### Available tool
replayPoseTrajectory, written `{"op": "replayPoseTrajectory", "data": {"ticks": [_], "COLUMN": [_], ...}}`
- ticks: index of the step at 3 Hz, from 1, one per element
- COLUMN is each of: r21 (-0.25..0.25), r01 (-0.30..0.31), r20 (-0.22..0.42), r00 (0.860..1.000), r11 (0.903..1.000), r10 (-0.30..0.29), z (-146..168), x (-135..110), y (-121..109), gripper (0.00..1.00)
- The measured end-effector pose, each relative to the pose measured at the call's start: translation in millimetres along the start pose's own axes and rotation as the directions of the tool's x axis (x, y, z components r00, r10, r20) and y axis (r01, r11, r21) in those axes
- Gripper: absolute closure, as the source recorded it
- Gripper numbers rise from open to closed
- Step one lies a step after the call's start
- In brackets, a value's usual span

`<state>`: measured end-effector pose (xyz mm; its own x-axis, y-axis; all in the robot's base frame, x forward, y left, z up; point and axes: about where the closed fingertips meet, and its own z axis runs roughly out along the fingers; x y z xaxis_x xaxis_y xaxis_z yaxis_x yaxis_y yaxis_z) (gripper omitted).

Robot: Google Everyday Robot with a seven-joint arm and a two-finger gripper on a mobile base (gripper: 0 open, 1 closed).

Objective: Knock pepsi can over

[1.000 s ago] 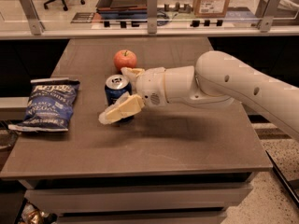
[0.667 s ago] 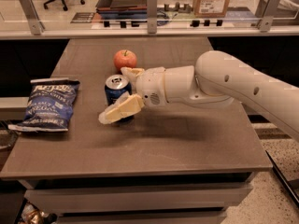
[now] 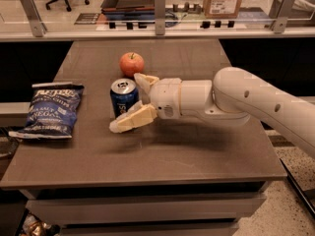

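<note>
Bracketing the upright pepsi can point(image 3: 123, 95): tool point(image 3: 128, 102), reaching in from the right over the counter point(image 3: 187, 156).
Tool fingers apart, one behind the can, one in front; contact unclear. Apple point(image 3: 132, 64) just behind, chip bag point(image 3: 51, 109) left.

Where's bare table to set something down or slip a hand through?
Free: the front strip of the table, between its near edge and the arm; the back strip behind the apple; the gap between the chip bag and the pepsi can. Crowded: centre, where the open claw flanks the can, with the apple just behind.
</note>
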<state>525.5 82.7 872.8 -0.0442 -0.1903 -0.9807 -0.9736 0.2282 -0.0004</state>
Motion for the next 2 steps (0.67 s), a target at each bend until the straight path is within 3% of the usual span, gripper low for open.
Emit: {"op": "replayPoseTrajectory", "data": {"ticks": [1, 2], "r21": [0.023, 0.044], "r01": [0.009, 0.018], "r20": [0.024, 0.032], "r00": [1.0, 0.999], "r11": [0.9997, 0.9989], "r10": [-0.009, -0.019], "z": [-10.4, -22.3], "x": [0.7, -2.4], "y": [-1.1, -0.6], "gripper": [0.0, 0.09]}}
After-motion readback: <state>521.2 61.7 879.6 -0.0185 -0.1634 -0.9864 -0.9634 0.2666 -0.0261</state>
